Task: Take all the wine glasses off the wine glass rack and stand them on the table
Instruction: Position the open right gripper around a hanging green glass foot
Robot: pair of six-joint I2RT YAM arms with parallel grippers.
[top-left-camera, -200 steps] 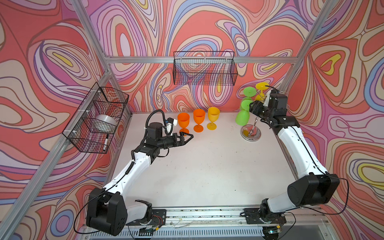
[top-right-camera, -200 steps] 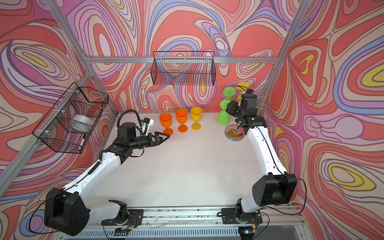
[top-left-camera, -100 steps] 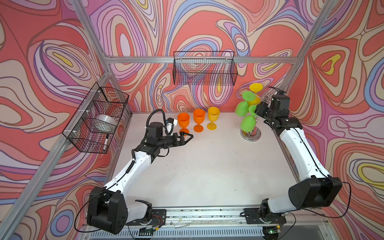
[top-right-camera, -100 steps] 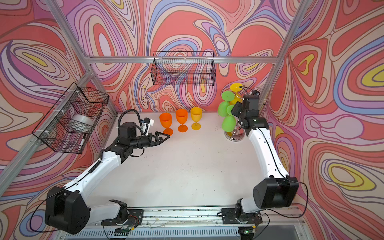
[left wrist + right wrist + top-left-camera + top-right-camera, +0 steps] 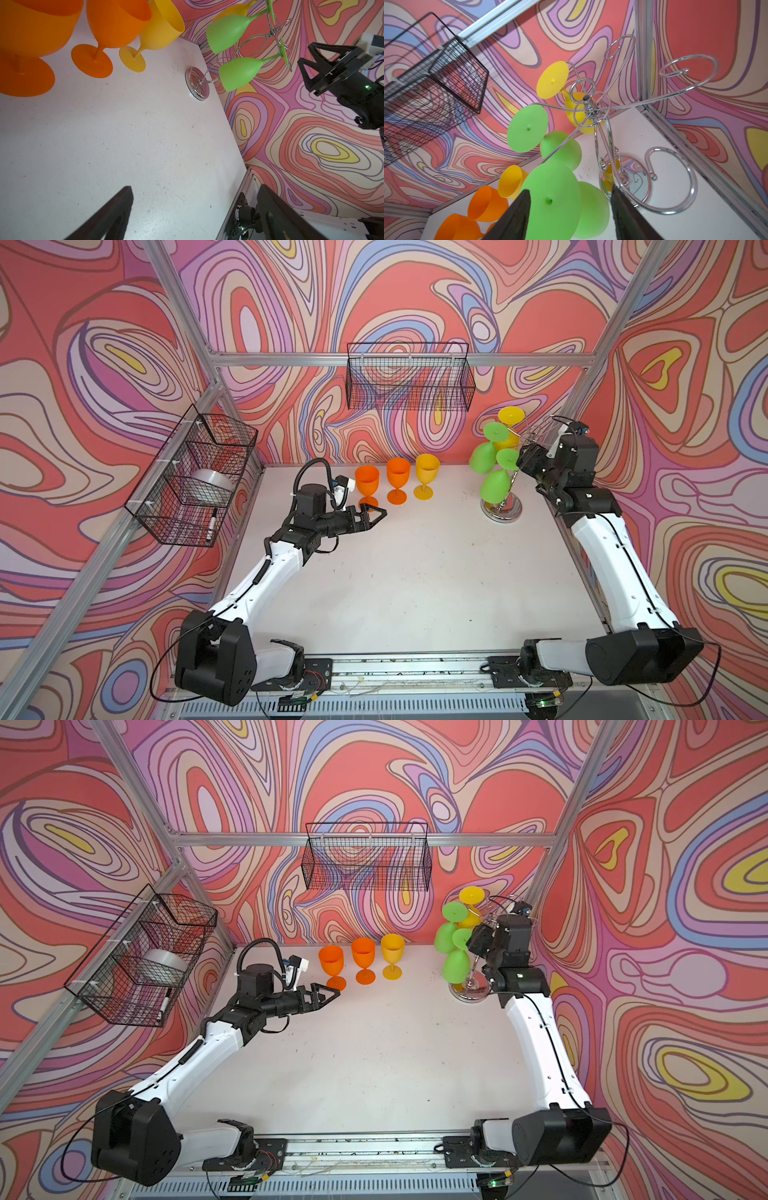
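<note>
We see the rack (image 5: 500, 510) standing upright at the right rear corner of the counter (image 5: 415, 593), close to the wall. 3 glasses hang bowl-down from its arms. A yellow glass (image 5: 509, 439) is at the back. An upper green glass (image 5: 482, 458) and a lower green glass (image 5: 494, 485) are on the side toward the counter's middle.

Our right hand (image 5: 524, 459) is up at the rack's arms, just beside the foot of the lower green glass. In the right wrist view that foot shows between the 2 fingers (image 5: 623, 214), which stand spread. The hand is released and grasps nothing. We cannot tell whether a finger touches the foot.

Our left hand (image 5: 380, 514) hovers well above the counter, released and empty, near the leftmost of 2 orange glasses (image 5: 368, 485). These stand upright in a row with a yellow one (image 5: 427, 470) along the rear edge, well apart from the rack.
</note>
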